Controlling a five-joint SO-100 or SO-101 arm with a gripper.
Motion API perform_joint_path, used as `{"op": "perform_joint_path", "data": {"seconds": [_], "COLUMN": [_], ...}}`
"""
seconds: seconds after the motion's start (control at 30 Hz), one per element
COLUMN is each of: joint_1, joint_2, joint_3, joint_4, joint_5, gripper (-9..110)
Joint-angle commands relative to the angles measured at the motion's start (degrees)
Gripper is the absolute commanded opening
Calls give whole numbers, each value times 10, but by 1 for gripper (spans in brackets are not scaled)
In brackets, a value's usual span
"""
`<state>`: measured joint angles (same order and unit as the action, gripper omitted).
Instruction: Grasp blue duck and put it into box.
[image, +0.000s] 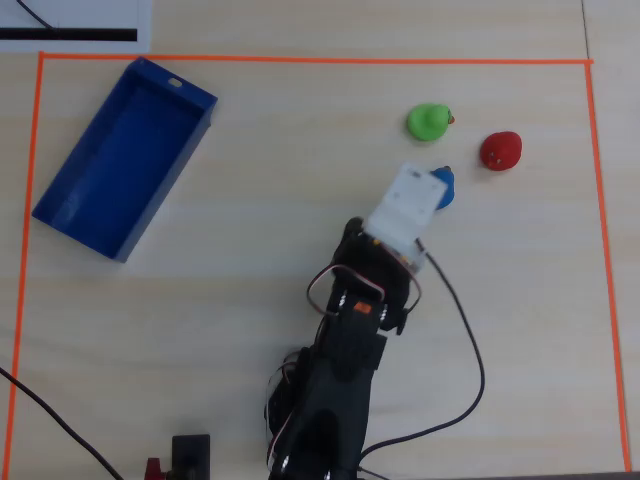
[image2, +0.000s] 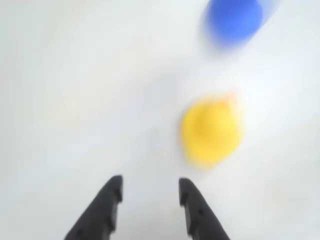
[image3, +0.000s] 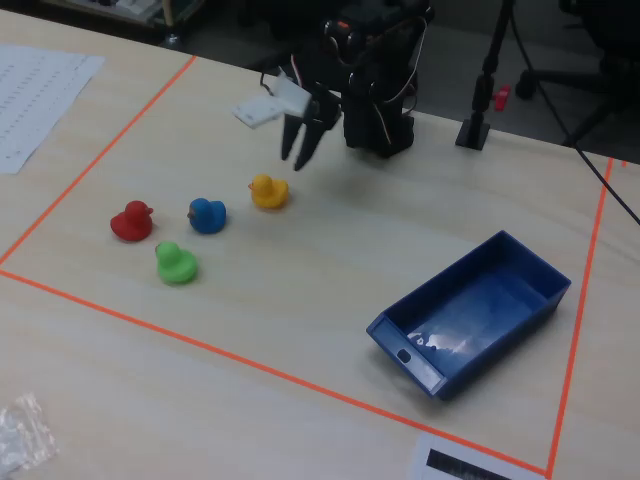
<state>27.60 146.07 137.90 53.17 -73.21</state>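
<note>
The blue duck (image3: 207, 214) stands on the table between the red duck (image3: 130, 221) and a yellow duck (image3: 267, 191). In the overhead view the blue duck (image: 444, 187) is half hidden by the white wrist camera mount (image: 408, 205). My gripper (image3: 303, 150) hangs open and empty above the table, just behind the yellow duck. In the wrist view the gripper (image2: 150, 192) is open, with the yellow duck (image2: 212, 131) ahead to the right and the blurred blue duck (image2: 234, 17) beyond it. The dark blue box (image: 120, 150) lies far off, empty, and also shows in the fixed view (image3: 470, 310).
A green duck (image3: 176, 262) stands in front of the blue one, also in the overhead view (image: 430, 122), next to the red duck (image: 500, 150). Orange tape (image: 300, 60) frames the work area. A cable (image: 470, 340) trails beside the arm. A plastic bag (image3: 20, 425) lies outside the tape.
</note>
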Motion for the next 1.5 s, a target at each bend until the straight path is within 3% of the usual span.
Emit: {"op": "perform_joint_path", "data": {"seconds": [0.0,0.2,0.6,1.07,1.47], "joint_1": [107,192,207,135,140], "joint_2": [-148,-242,-380,-475,-559], "joint_3": [-213,-256,-122,-139,-213], "joint_4": [-116,-194,-419,-430,-420], "joint_5": [8,-32,-72,-47,-41], "gripper": [21,34,35,36,36]}}
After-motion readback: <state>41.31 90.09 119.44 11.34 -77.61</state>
